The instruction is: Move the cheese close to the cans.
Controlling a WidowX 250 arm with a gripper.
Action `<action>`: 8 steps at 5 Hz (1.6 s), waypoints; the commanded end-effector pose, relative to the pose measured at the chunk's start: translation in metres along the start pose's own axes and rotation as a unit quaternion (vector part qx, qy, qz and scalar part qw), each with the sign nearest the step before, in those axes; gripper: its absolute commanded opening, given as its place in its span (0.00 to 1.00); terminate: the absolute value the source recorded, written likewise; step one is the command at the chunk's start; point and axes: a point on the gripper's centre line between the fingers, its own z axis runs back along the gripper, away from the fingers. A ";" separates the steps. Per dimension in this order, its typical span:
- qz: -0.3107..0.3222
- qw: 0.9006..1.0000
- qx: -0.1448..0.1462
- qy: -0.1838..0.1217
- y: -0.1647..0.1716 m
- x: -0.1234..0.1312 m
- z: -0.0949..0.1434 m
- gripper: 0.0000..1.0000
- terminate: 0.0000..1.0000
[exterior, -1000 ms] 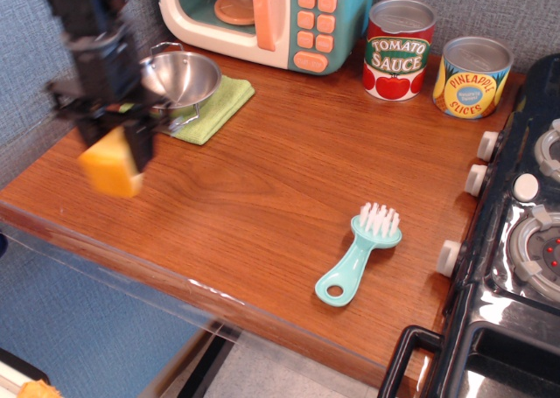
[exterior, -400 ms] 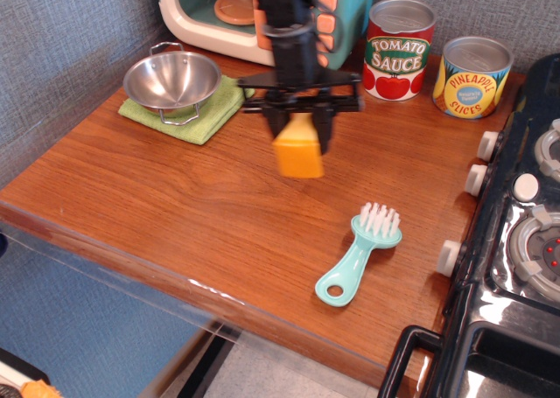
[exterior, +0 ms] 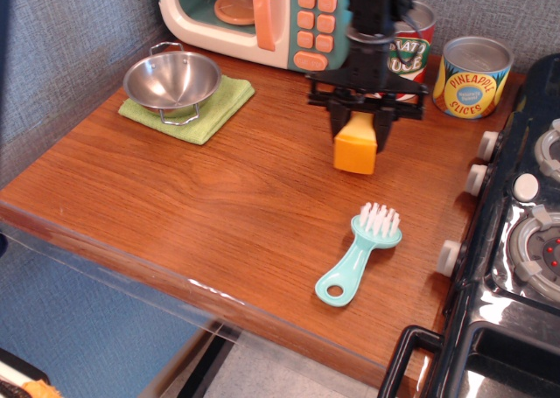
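Wooden counter (exterior: pixel 201 197): gripper (exterior: pixel 360 125) clamped on the cheese (exterior: pixel 355 152), held just in front of the cans (exterior: pixel 472 76), brush (exterior: pixel 358 253) nearer the counter's front edge.

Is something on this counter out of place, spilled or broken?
Nothing is spilled or visibly damaged. The cans, bowl and brush sit normally. Only the cheese is off its place, held by the gripper.
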 end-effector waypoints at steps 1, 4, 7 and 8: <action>-0.002 1.000 0.000 -0.005 0.005 0.022 0.010 0.00 0.00; -0.006 0.998 -0.049 -0.034 0.021 0.013 0.048 1.00 0.00; -0.076 0.989 -0.087 -0.089 0.042 -0.042 0.108 1.00 0.00; -0.117 0.987 -0.034 -0.109 0.049 -0.061 0.108 1.00 0.00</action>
